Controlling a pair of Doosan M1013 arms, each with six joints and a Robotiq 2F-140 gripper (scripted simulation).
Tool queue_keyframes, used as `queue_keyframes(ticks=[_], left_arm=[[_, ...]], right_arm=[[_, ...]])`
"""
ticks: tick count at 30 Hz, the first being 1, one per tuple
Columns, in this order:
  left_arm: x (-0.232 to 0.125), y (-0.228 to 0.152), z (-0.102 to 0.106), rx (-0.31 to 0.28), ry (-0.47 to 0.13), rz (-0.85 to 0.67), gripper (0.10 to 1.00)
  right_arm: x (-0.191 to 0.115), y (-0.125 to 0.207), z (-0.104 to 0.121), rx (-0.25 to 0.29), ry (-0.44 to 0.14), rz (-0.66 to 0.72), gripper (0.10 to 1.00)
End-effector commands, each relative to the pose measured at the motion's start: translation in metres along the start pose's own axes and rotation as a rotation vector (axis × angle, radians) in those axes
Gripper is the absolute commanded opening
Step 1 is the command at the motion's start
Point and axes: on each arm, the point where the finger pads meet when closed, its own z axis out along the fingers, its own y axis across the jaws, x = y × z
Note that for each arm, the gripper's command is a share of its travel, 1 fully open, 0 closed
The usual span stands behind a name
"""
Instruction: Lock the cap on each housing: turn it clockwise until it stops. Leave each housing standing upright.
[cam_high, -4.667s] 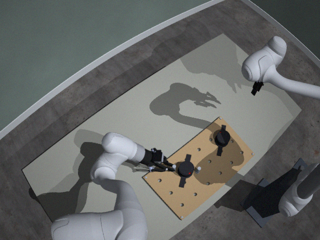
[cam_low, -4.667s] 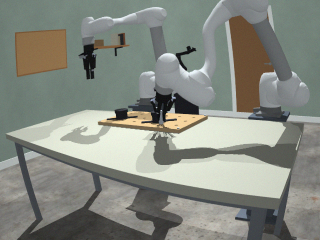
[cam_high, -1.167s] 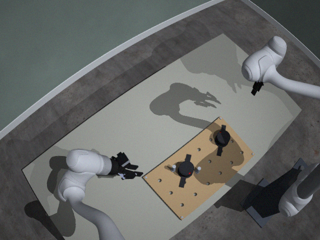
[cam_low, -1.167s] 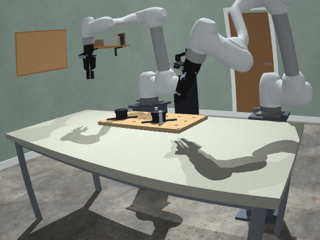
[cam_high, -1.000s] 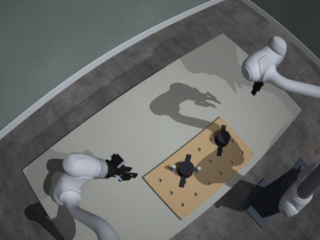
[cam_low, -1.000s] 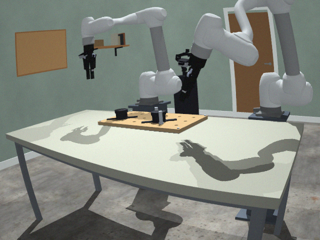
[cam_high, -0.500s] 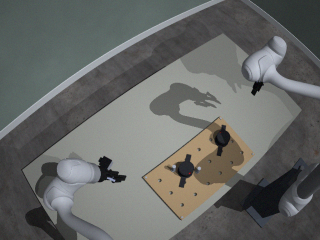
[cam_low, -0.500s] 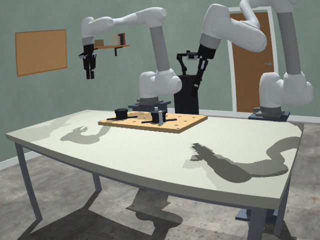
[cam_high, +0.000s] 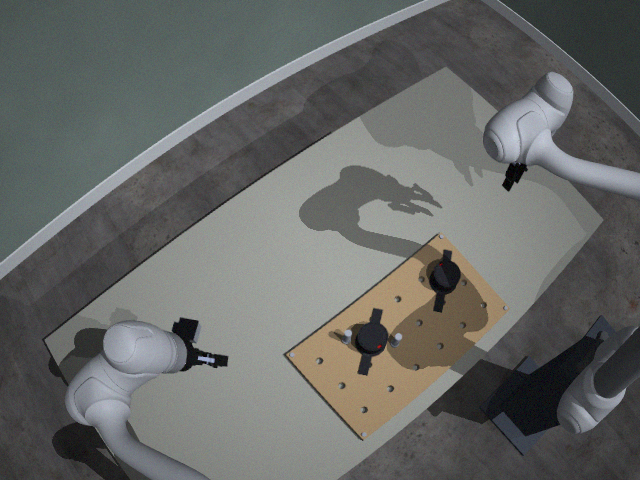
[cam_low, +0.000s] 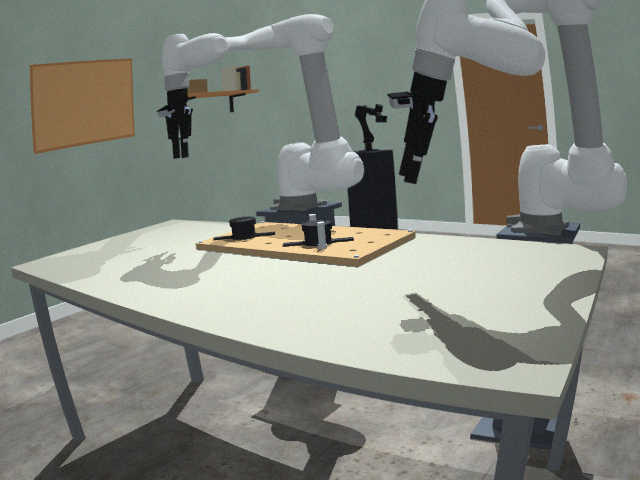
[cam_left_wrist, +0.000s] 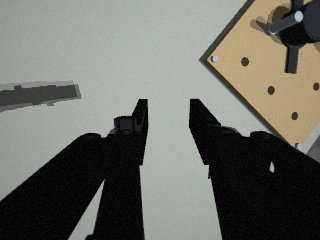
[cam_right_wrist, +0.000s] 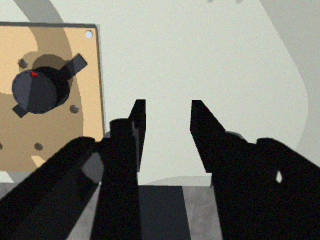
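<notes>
In the top view, the left claw is at the lower left of the frame, raised above the tabletop. Its fingers are partly open with a modest gap, and nothing is between them. Perhaps it is kept away from the board so that it does not hit anything. Next to the right, around the lower middle, the near housing stands upright on the wooden board, between two upright pegs, which possibly limit its turning. Its round cap faces up, with a red mark toward the lower right. Further right and higher on the board, the far housing is upright too; its black cap has the red mark toward the upper left. The flat bars of both housings run almost up and down the frame, their upper ends leaning a little right, maybe to resist turning. I cannot tell whether either cap is locked. At the upper right, the right claw hangs above the tabletop, also partly open and empty, probably waiting out of the way.
</notes>
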Motion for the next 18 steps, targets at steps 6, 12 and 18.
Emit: queue_keyframes(ticks=[6, 12, 18], left_arm=[[-0.021, -0.033, -0.037, 0.104, -0.049, -0.239, 0.328], [-0.030, -0.046, -0.051, 0.146, -0.069, -0.345, 0.328], [-0.046, -0.070, -0.078, 0.217, -0.100, -0.513, 0.328]], right_arm=[[0.000, 0.000, -0.001, 0.000, 0.001, 0.000, 0.328], [0.000, 0.000, -0.001, 0.000, 0.001, 0.000, 0.328], [0.000, 0.000, -0.001, 0.000, 0.001, 0.000, 0.328]])
